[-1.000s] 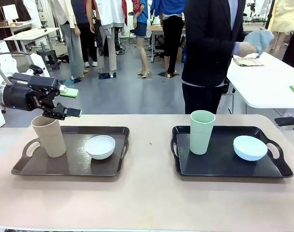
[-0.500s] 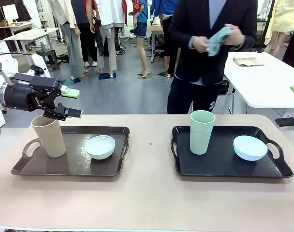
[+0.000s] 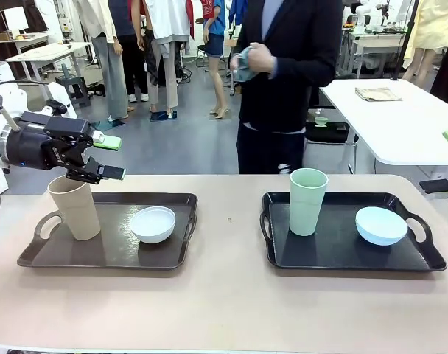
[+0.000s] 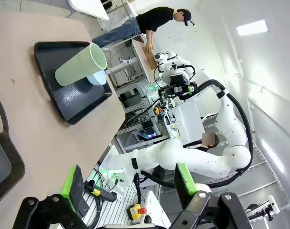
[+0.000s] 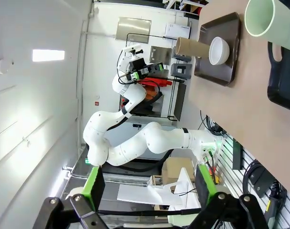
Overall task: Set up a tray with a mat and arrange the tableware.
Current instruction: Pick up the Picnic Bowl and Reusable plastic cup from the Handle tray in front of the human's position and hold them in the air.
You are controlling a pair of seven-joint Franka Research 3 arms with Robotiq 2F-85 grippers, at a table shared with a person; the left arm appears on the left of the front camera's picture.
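Left gripper: jaws apart, empty, just above tan cup, left tray. Right gripper: jaws apart, empty. Pale green cup, light blue bowl: right tray.

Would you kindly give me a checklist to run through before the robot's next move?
1. The left gripper is open, holding nothing: ok.
2. The right gripper is open: ok.
3. The tan cup and white bowl sit upright on the left tray: ok.
4. The pale green cup and light blue bowl sit upright on the right tray: ok.
5. Both trays are lined: not ok; their floors look bare.
6. The person's hands are off the table: ok, holding a cloth.
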